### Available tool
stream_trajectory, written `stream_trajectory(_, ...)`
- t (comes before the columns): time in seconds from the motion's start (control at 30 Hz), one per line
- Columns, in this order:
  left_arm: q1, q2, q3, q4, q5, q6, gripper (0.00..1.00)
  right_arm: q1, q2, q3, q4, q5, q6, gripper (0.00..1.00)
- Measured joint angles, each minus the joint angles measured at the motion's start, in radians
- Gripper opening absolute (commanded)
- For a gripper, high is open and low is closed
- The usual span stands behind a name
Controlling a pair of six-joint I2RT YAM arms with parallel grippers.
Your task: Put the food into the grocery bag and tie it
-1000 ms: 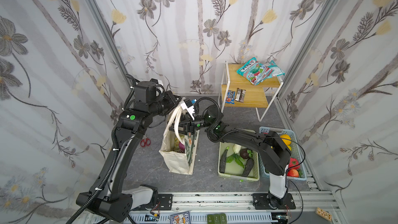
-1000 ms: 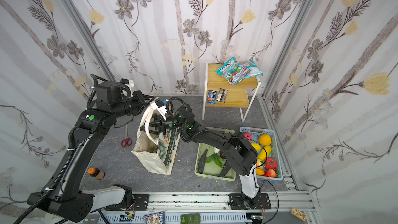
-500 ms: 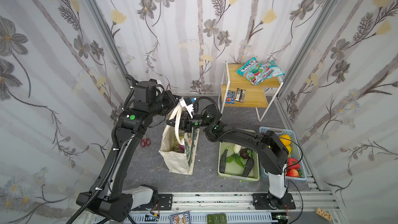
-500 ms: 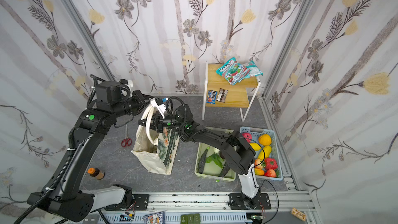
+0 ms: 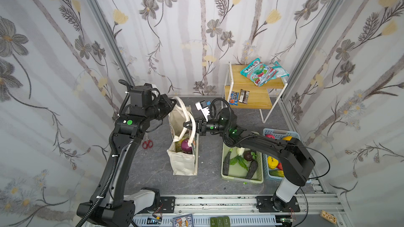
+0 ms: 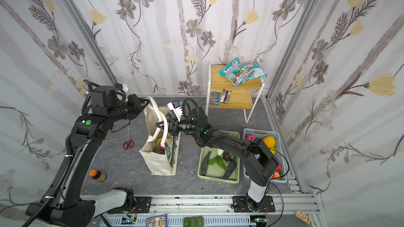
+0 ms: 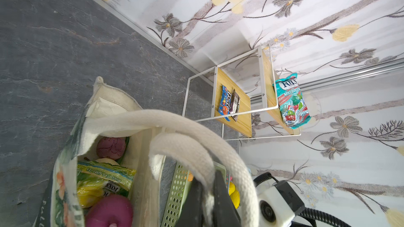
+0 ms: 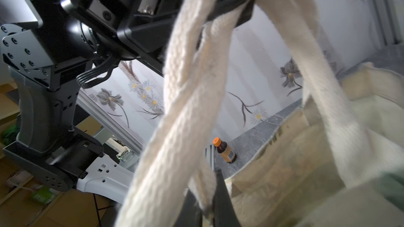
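Grey table (image 5: 207, 184) is carrying the whole setup.

Grocery bag (image 5: 182, 164) is standing upright near the middle of the table with its mouth gaping open. Its printed side is facing the pale green basket (image 5: 241, 178).

Wooden shelf (image 5: 258, 103) is standing at the back wall. It is holding the teal-red snack packets (image 5: 262, 74) on the upper board and the candy bars (image 5: 239, 96) on the lower one. A blue basket (image 5: 276, 131) of toy fruit is sitting just beside the green one.

Left gripper (image 5: 173, 101) is hanging above the bag's far end, jaws closed tight on a strap handle (image 7: 188, 156) and lifting it into a loop. Right gripper (image 5: 187, 125) is reaching across the bag's mouth from the basket side, jaws pinched fully together on a fold of cream strap. Cannot tell whether both are gripping the same strap.

Inside the bag, a purple onion (image 7: 109, 212) is lying against a yellow-green snack packet (image 7: 102, 177). A second, paler purple one (image 7: 111, 147) is lying deeper in. In both top views only one onion is showing through the mouth.

Red-handled scissors (image 5: 147, 143) are lying between the left arm and the bag. A small brown bottle (image 6: 97, 175) with an orange cap is standing upright, well apart, near the left arm's base.
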Motion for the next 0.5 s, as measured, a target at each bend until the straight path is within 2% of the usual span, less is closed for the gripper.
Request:
stream_trajectory(0.17, 0.024, -0.011, -0.095, 0.04, 0.066, 0.043, 0.0, -0.062, -0.092, -0.074, -0.157, 0.093, -0.023, 0.0)
stream_trajectory(0.37, 0.035, -0.061, -0.238, 0.081, 0.107, 0.088, 0.0, -0.086, -0.153, -0.035, -0.389, 0.229, -0.072, 0.0)
stream_trajectory(0.5, 0.081, -0.098, -0.31, 0.092, 0.108, 0.097, 0.0, -0.106, -0.192, -0.028, -0.525, 0.34, -0.094, 0.0)
